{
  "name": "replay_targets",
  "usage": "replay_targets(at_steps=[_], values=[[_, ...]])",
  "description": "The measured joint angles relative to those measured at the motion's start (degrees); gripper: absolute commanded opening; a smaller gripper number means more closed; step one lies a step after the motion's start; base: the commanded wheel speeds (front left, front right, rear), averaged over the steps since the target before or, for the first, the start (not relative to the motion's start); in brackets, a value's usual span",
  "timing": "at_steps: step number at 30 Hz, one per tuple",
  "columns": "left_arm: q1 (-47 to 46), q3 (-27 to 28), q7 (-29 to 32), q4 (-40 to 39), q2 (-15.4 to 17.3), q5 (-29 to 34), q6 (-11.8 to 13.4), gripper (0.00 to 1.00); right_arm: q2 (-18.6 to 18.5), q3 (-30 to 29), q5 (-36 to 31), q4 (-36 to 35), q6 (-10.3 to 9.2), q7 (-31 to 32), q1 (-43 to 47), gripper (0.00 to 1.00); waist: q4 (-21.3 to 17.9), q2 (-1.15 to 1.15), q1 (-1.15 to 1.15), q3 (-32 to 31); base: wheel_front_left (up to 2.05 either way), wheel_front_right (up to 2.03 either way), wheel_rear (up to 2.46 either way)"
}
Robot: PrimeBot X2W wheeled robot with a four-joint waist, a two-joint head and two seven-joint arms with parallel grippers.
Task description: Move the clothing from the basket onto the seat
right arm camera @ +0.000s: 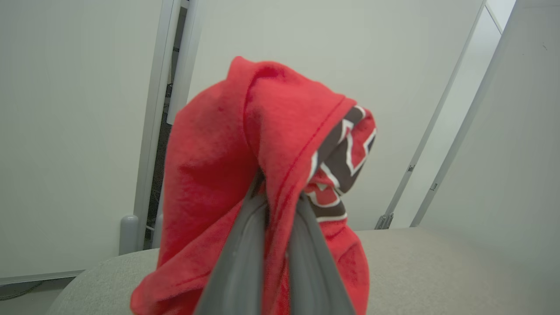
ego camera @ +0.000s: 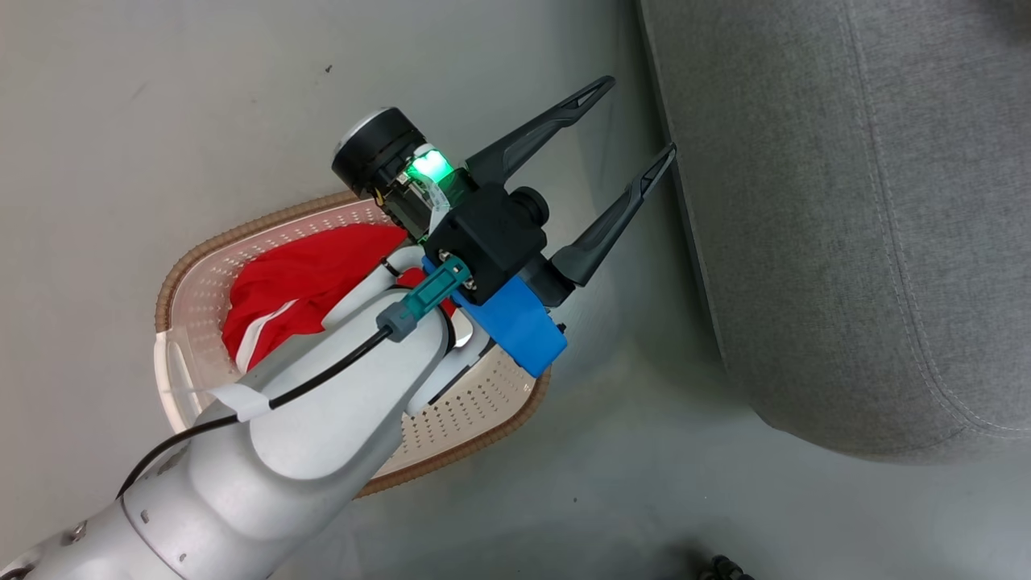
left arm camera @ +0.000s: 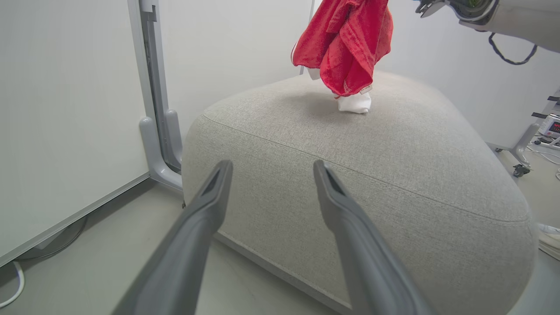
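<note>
The right gripper [right arm camera: 280, 197] is clamped on the red lettered garment [right arm camera: 245, 144], which bunches around it and hangs over the seat [right arm camera: 437, 262], its white lowest fold at the cushion top; the left gripper [ego camera: 639, 115] holds its jaws wide apart and empty above the floor [ego camera: 121, 121] between basket [ego camera: 483, 403] and seat, with the red white-striped garment [ego camera: 298, 282] lying in the basket beneath its forearm. The floor is smooth grey, with pale wall panels [left arm camera: 65, 109] behind; the seat is rounded, seamed woven fabric; the basket is perforated cream plastic with a brown woven-look rim.
</note>
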Motion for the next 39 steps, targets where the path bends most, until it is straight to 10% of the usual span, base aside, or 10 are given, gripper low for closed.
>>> replay_targets(at_steps=[17, 18, 19, 20, 39], values=[[-0.60, -0.65, -0.80, 0.37, -0.21, -0.19, 0.21, 1.00, 2.99, 3.66, 3.16, 19.61, 0.00, -0.02, 3.91, 0.00, 1.94, 0.00, -0.01, 0.29, 0.00, 0.00, 0.00], [-0.58, -0.69, -0.91, 0.48, -0.21, -0.27, 0.22, 1.00, 3.07, 3.81, 3.30, 19.74, 0.00, -0.01, 3.92, 0.34, 1.95, 0.00, -0.01, 0.17, 0.00, 0.00, 0.00], [-0.53, -0.73, -1.02, 0.68, -0.22, -0.40, 0.24, 1.00, 3.10, 4.05, 3.26, 19.54, 0.00, -0.02, 3.95, 0.96, 1.96, 0.00, -0.01, -0.04, 0.00, 0.00, 0.00], [-0.46, -0.74, -1.08, 0.85, -0.23, -0.48, 0.31, 1.00, 3.12, 4.36, 3.14, 19.23, -0.01, -0.01, 4.07, 1.00, 1.97, 0.00, -0.01, -0.31, 0.00, 0.00, 0.00], [8.57, 4.07, -3.80, 3.47, -1.69, -3.10, 1.33, 1.00, 9.91, 3.23, -0.86, -2.60, 0.00, -0.01, 27.19, 1.00, 2.76, 0.00, -0.02, -13.73, 0.00, 0.00, 0.00]])
